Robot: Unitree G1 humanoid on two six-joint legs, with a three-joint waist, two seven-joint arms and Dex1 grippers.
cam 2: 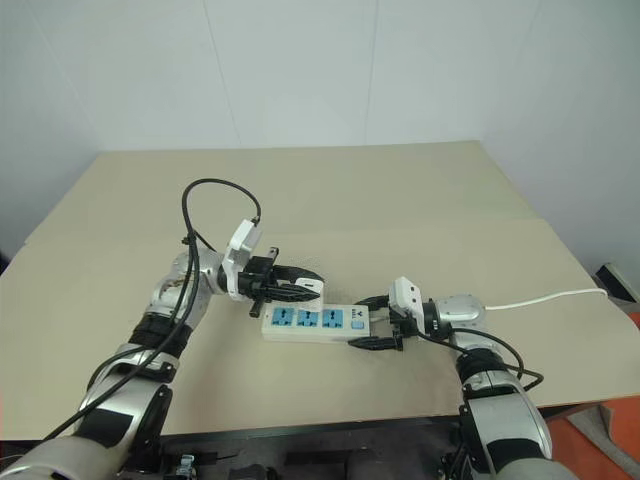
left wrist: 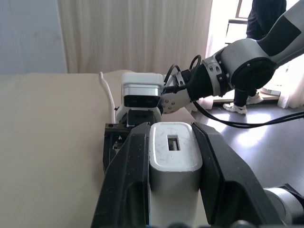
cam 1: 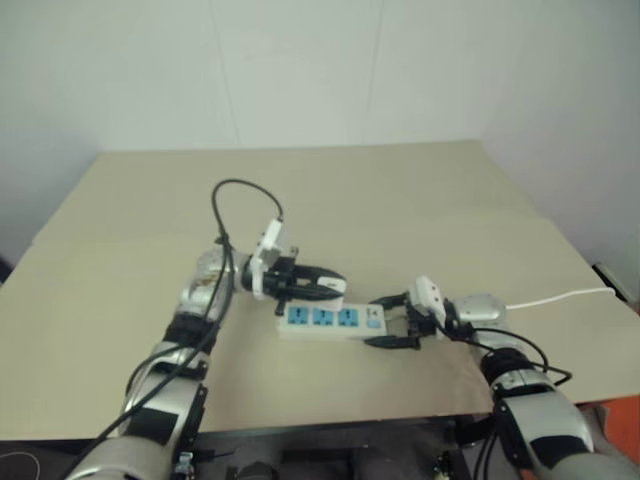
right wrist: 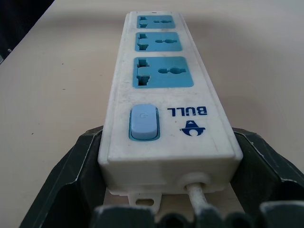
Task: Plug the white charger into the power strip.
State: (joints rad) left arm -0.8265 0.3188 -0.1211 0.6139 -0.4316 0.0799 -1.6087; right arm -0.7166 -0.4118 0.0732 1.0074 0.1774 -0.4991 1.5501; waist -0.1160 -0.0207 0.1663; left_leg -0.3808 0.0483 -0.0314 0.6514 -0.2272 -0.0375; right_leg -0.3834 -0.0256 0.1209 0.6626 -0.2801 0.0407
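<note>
Two grippers are busy: we see the left gripper [cam 2: 300, 284] pinching the charger [left wrist: 173, 154], a smooth white rounded block, just above the middle of the strip [cam 2: 312, 322]. The right gripper [cam 2: 372, 322] straddles the strip's switch end on the tan table [cam 2: 420, 190], jaws around the glossy bar with three blue sockets. We judge alignment is in hand; next, prongs down into a socket.

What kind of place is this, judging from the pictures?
Probably an indoor lab or test room: a bare beige table against plain white walls, a curtained window, and a person's legs standing on dark floor.
</note>
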